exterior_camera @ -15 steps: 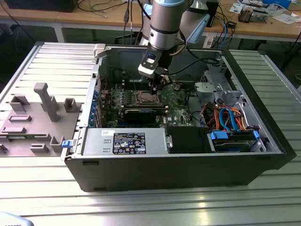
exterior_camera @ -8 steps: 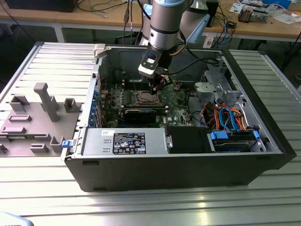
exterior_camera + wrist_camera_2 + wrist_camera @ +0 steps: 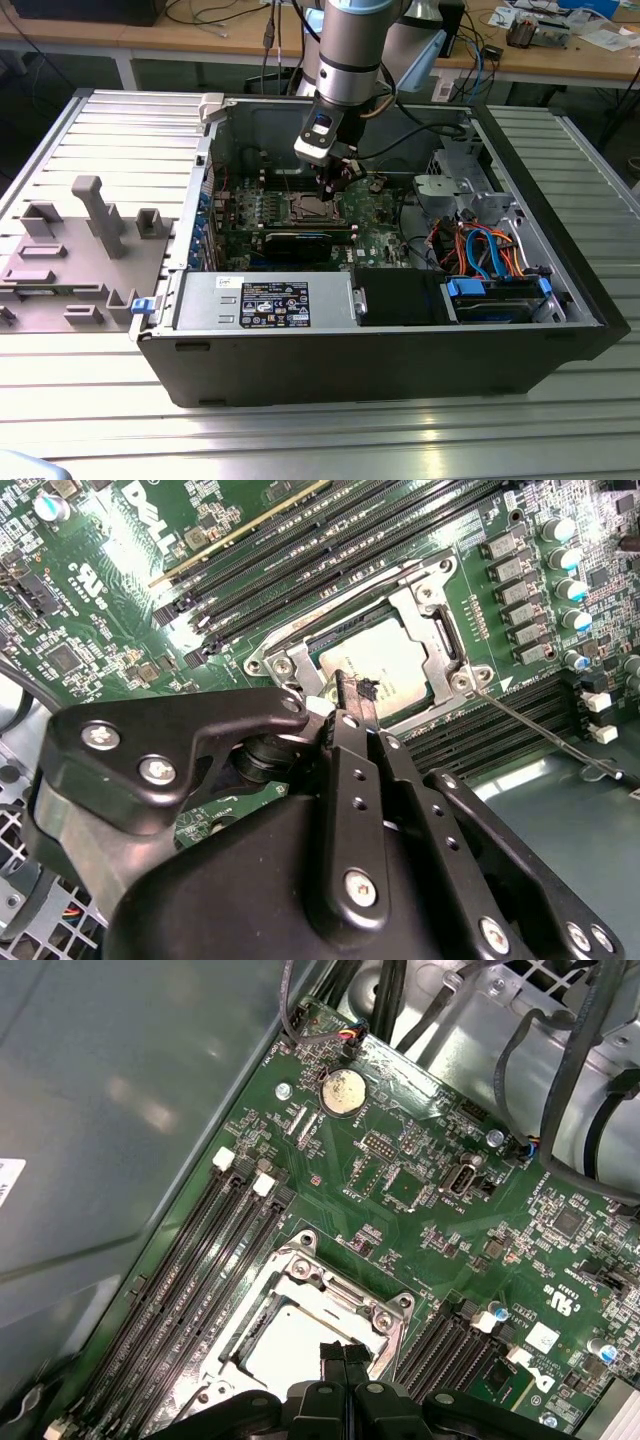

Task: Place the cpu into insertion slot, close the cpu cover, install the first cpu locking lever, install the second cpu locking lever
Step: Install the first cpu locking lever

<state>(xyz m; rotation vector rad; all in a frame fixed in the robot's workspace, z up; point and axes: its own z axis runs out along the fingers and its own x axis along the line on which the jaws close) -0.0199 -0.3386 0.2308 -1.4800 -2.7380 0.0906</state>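
Observation:
The cpu (image 3: 390,670) lies flat in the insertion slot (image 3: 305,207), its pale metal top showing in both wrist views (image 3: 295,1345). The cpu cover (image 3: 440,630), a silvery frame, appears to lie down around it (image 3: 345,1285). A thin metal locking lever (image 3: 545,730) runs from the socket's corner out over the memory slots, seemingly unlatched. My gripper (image 3: 355,695) is shut with nothing between its fingers. Its tips hover just above the socket's edge (image 3: 343,1352), and in the exterior view the gripper (image 3: 338,185) hangs over the green motherboard (image 3: 378,212).
Long black memory slots (image 3: 190,1280) flank the socket. A black card (image 3: 295,240) and a silver power supply (image 3: 265,300) sit in front of the board. Cables and a drive cage (image 3: 490,255) fill the case's right. A grey fixture (image 3: 90,225) stands outside, at the exterior view's left.

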